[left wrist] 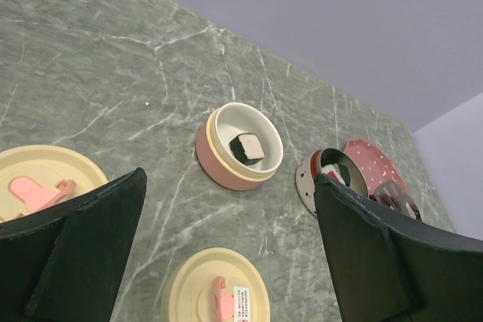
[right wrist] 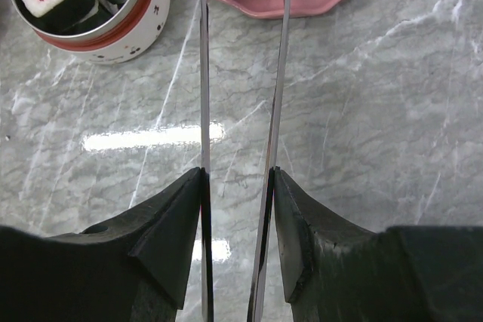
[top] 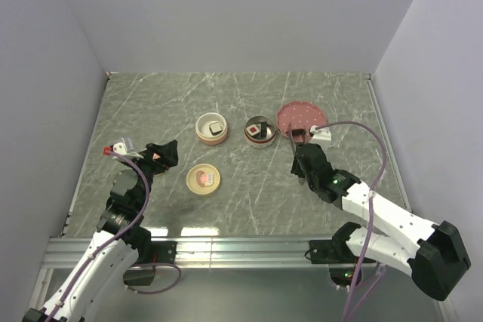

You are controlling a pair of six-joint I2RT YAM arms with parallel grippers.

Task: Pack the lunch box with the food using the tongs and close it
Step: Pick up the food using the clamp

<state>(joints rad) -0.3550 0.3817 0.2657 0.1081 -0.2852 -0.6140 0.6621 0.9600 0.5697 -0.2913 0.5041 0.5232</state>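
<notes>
Meanwhile, pink bowl (left wrist: 219, 167) holds one piece (left wrist: 247, 147), red-rimmed bowl (right wrist: 113, 39) two; right gripper (right wrist: 238, 179) clamps tongs (right wrist: 204, 96), left gripper (left wrist: 230, 179) gapes empty.

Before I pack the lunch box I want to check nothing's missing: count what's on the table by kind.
Small square dark-rimmed sushi pieces: 3
Long bumpy brown piece: 1
Round bowls, one pink, one metal: 2
Round cream lids: 2
Pink dotted plate: 1
Thin dark metal tongs: 1
Total: 10
</notes>
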